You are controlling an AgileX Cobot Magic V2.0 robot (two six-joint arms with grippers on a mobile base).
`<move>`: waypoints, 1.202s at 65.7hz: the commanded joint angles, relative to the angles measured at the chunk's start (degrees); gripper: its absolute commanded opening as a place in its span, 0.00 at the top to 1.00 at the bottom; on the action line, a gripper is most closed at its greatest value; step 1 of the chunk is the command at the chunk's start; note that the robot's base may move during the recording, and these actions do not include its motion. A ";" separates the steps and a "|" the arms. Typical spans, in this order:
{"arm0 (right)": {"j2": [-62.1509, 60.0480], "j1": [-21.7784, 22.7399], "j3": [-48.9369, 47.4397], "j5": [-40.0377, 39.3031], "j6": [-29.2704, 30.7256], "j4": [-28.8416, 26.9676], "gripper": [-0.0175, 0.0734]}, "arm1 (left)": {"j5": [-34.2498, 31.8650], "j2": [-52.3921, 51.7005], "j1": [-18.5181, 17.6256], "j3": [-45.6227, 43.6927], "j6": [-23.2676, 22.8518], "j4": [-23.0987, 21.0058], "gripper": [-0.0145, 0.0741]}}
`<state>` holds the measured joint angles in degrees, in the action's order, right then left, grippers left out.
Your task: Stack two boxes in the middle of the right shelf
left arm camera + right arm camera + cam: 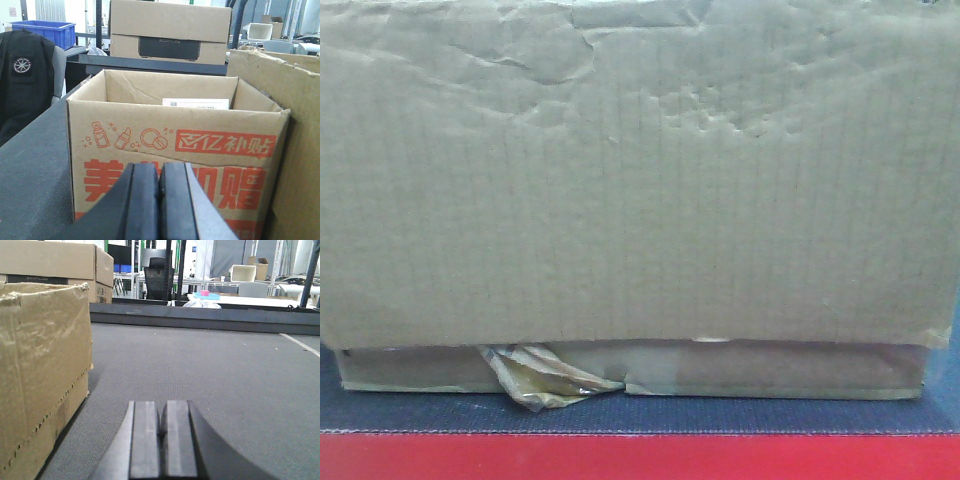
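1. Left gripper (159, 172) lies lowest in its wrist view, jaws pressed together with nothing between them. It faces the printed box (175, 150), which is close in front.
2. Right gripper (162, 412) is also closed tight and empty, low over the grey mat (225, 380).
3. Upright on the mat, the printed box has its top open. Orange drawings and characters cover its near face, and a white label (196, 103) shows inside its far wall.
4. Just to its right stands the plain box (295, 130), which is taller. Whether the two touch I cannot tell, and neither box is on the other.
5. Seen from the right wrist, the plain box stands left of the gripper, its wall dented and its top edge ragged.
6. Its creased face fills the front view, with crumpled tape (545, 378) at the lower edge and a red strip (640, 458) beneath the mat.
7. Farther off, a black rail (200, 320) edges the mat. A far box (170, 30) with a black panel sits higher up behind the printed box, and a blue crate (42, 30) is at far left.
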<state>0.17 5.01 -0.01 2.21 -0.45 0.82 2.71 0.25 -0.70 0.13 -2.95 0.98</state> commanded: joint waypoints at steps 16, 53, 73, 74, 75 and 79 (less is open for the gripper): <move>-0.17 -0.07 0.01 -1.39 0.45 0.44 0.99 | -1.10 -0.25 0.03 -0.13 0.15 -0.31 0.96; -0.17 -0.07 0.01 -1.39 0.45 0.44 0.99 | -3.46 -0.25 0.03 -0.13 0.15 -0.20 0.96; -0.17 -0.07 0.01 -1.39 0.45 0.44 0.99 | 16.03 1.46 0.03 -15.82 0.15 0.86 0.96; -0.17 -0.07 0.01 -1.39 0.45 0.44 0.99 | 16.81 2.21 0.03 -16.56 0.15 0.86 0.96; -0.17 -0.07 0.01 -1.39 0.45 0.44 0.99 | 19.26 3.52 0.03 -18.80 0.15 0.86 0.96; -0.17 -0.07 0.01 -1.39 0.45 0.44 0.99 | 25.02 7.85 0.03 -24.72 0.15 0.86 0.96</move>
<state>0.17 5.01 -0.01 2.21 -0.45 0.82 19.76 3.75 -0.70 -18.00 -2.95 1.64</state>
